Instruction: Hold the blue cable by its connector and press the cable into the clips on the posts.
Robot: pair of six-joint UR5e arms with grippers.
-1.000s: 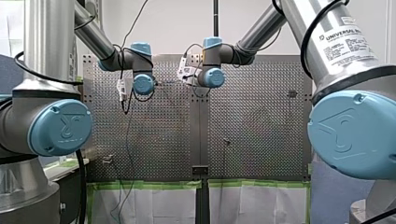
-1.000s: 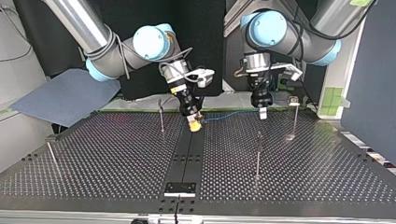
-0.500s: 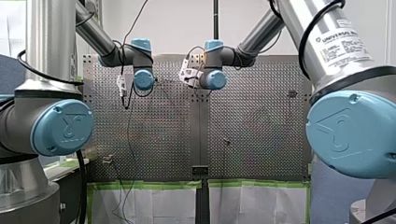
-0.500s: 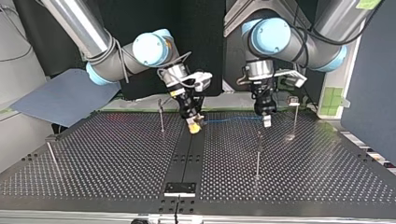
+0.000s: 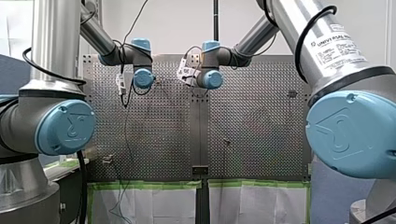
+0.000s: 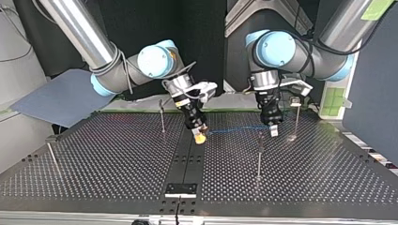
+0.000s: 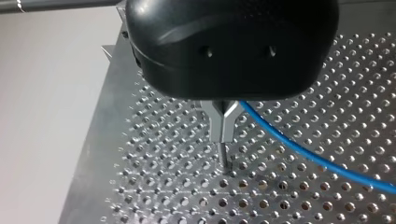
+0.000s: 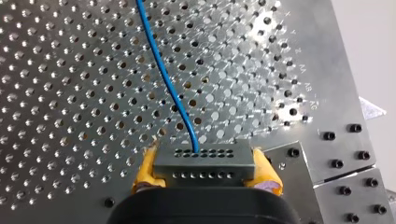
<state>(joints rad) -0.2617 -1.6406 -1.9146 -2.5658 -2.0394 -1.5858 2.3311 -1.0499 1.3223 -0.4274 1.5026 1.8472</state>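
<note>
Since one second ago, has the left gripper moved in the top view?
Yes: my left gripper has come toward the camera, now level with the top of the post beside it.

A robotics lab — perforated metal table [image 6: 103, 159], industrial arms [image 6: 89, 33] mounted either side.

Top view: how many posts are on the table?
4: a post at the view's left edge; one left of my right pincer; one nearer the camera than my left pincer; one at its right. The arms may hide others.

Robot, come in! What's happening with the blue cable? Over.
Right gripper shut on connector. Left gripper shut on blue cable. Cable stretched between them, post close by.
</note>
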